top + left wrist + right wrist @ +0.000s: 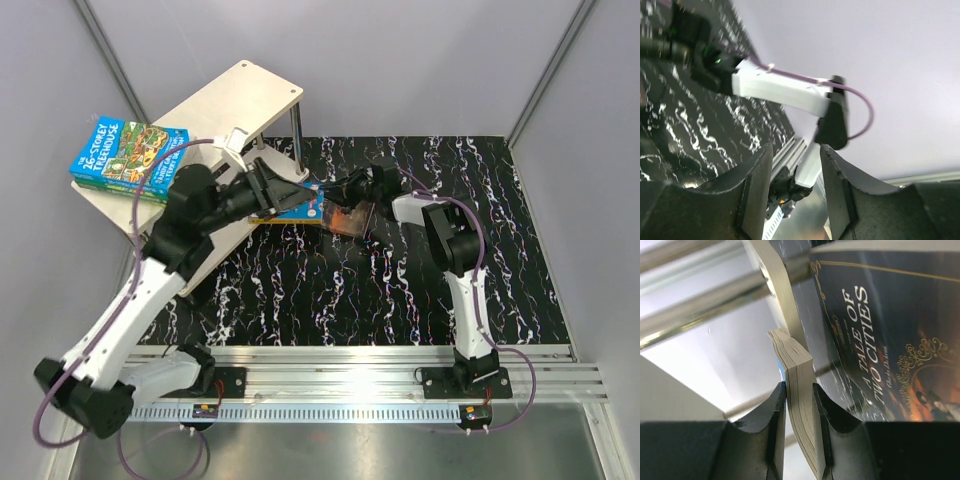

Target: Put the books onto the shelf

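The shelf (232,95), a pale board on metal rod legs, stands at the back left. Two Treehouse books (128,155) lie stacked on its left end. My right gripper (798,386) is shut on the page edge of a blue-covered book (800,390), held by the shelf's front edge (296,210). A dark book, "A Tale of Two Cities" (890,330), sits right beside it (346,217). My left gripper (796,150) is open with nothing between its fingers, and it hovers high above the held book (292,190).
The shelf's metal rods (700,295) run just beyond the held book. A black marbled mat (400,280) covers the table. The right arm (785,92) crosses the left wrist view. Grey walls enclose the back and sides.
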